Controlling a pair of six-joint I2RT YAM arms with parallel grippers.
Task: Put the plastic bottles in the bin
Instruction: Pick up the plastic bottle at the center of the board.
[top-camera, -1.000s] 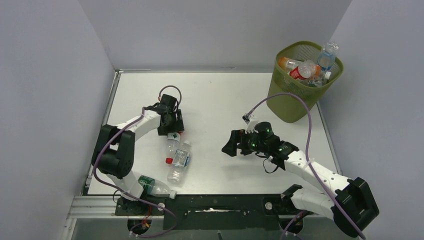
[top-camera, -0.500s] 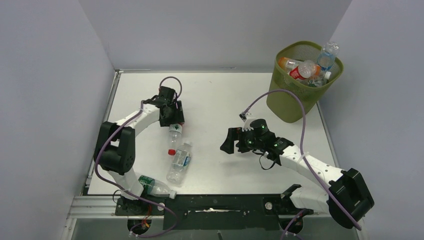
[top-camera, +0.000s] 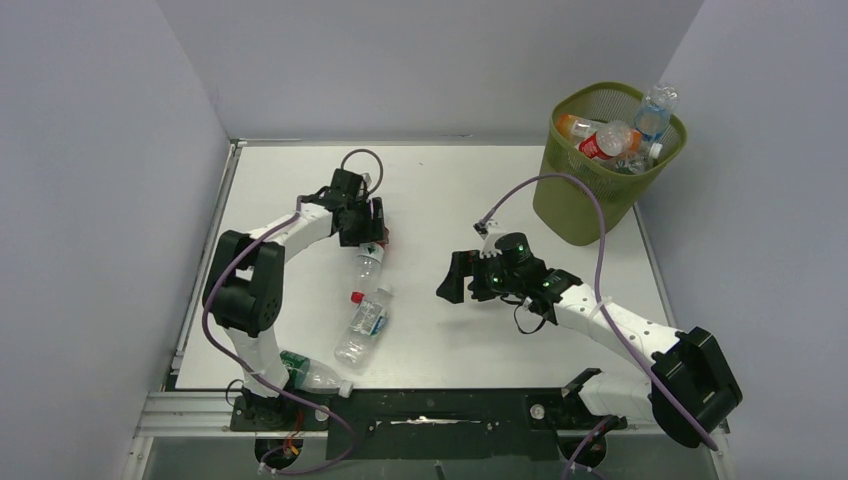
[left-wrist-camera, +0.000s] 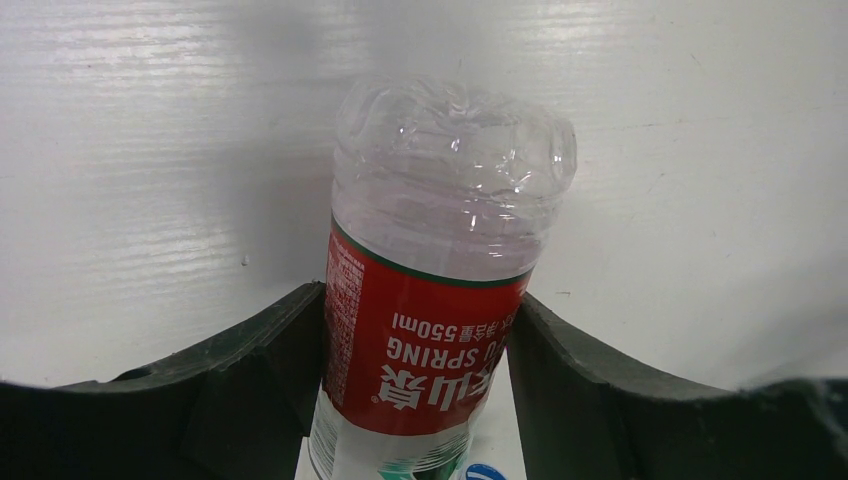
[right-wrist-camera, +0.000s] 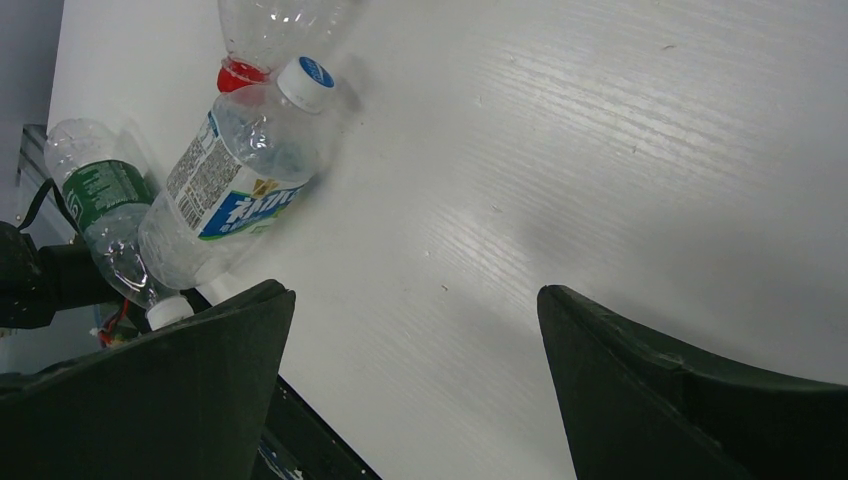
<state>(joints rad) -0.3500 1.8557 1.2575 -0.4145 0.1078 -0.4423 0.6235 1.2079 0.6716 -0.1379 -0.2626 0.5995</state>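
Note:
My left gripper (top-camera: 369, 236) is shut on a clear bottle with a red label (top-camera: 367, 266), its red cap toward the near side. In the left wrist view the fingers (left-wrist-camera: 262, 352) press both sides of that label (left-wrist-camera: 428, 345). A clear blue-labelled bottle (top-camera: 364, 322) lies just below it, and a green-labelled bottle (top-camera: 305, 370) lies at the near left edge. Both show in the right wrist view, the blue-labelled one (right-wrist-camera: 232, 190) and the green-labelled one (right-wrist-camera: 98, 198). My right gripper (top-camera: 452, 284) is open and empty over bare table (right-wrist-camera: 415, 295). The olive-green bin (top-camera: 590, 190) stands far right.
The bin holds several bottles (top-camera: 612, 138) heaped up to its rim. Grey walls close in the table on the left, back and right. A black rail (top-camera: 450, 412) runs along the near edge. A purple cable (top-camera: 560, 182) loops from the right arm near the bin.
My left gripper has carried the red-labelled bottle back and slightly right, away from the blue-labelled bottle. My right gripper has barely moved, still open.

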